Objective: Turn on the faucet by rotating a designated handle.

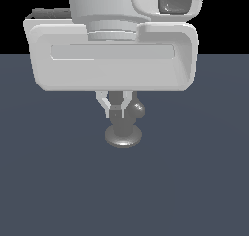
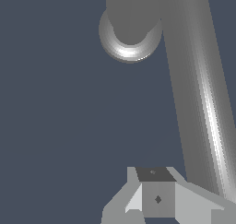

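Observation:
The faucet [image 1: 124,134] is a glossy dark grey upright cylinder on a flared round base, standing on the floor just behind my fingers. Its handle [image 1: 138,109] is a rod that points toward the exterior camera, so only its rounded end shows there. In the wrist view the faucet [image 2: 130,48] is seen from above and the handle [image 2: 198,103] runs as a long shiny bar beside my fingers. My gripper [image 1: 115,112] [image 2: 156,197] is shut with nothing between its fingers. It sits close beside the handle, on the exterior view's left of it; contact cannot be told.
The dark blue-grey floor [image 1: 58,181] stretches flat all around the faucet. My wide white hand body [image 1: 114,60] fills the upper part of the exterior view and hides the top of the faucet.

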### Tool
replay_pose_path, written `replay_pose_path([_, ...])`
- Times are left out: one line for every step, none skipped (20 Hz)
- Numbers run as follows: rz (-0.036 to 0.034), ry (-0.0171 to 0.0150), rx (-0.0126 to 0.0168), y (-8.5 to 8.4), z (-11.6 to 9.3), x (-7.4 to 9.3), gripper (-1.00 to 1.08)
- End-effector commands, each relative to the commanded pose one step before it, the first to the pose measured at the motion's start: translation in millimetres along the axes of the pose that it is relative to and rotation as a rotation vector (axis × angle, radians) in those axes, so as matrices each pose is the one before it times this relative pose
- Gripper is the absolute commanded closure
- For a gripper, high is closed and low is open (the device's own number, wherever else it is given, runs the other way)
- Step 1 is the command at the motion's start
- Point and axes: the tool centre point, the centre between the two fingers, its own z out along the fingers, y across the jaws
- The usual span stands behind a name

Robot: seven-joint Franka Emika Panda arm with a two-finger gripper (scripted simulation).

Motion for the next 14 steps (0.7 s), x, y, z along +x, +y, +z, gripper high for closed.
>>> replay_pose_path([0.01647,0.01649,0.00227,17.4,-4.92,7.38,1.08])
replay_pose_path([0.0,0.0,0.0,4.48,0.01,0.77,1.08])
replay_pose_path([0.0,0.0,0.0,4.48,0.01,0.77,1.08])
replay_pose_path([0.0,0.0,0.0,4.48,0.01,0.77,1.08])
replay_pose_path([0.00008,0.00008,-0.00047,4.41,-0.03,0.75,1.08])
replay_pose_path([0.0,0.0,0.0,4.48,0.01,0.77,1.08])
replay_pose_path([0.0,0.0,0.0,4.48,0.01,0.77,1.08])
replay_pose_path([0.0,0.0,0.0,4.48,0.01,0.78,1.08])
replay_pose_path([0.0,0.0,0.0,4.48,0.01,0.78,1.08])
replay_pose_path([0.0,0.0,0.0,4.48,0.01,0.78,1.08])
replay_pose_path([0.0,0.0,0.0,4.48,0.01,0.78,1.08])
replay_pose_path([0.0,0.0,0.0,4.48,0.01,0.78,1.08])
replay_pose_path([0.0,0.0,0.0,4.48,0.01,0.79,1.08])
replay_pose_path([0.0,0.0,0.0,4.48,0.01,0.79,1.08])
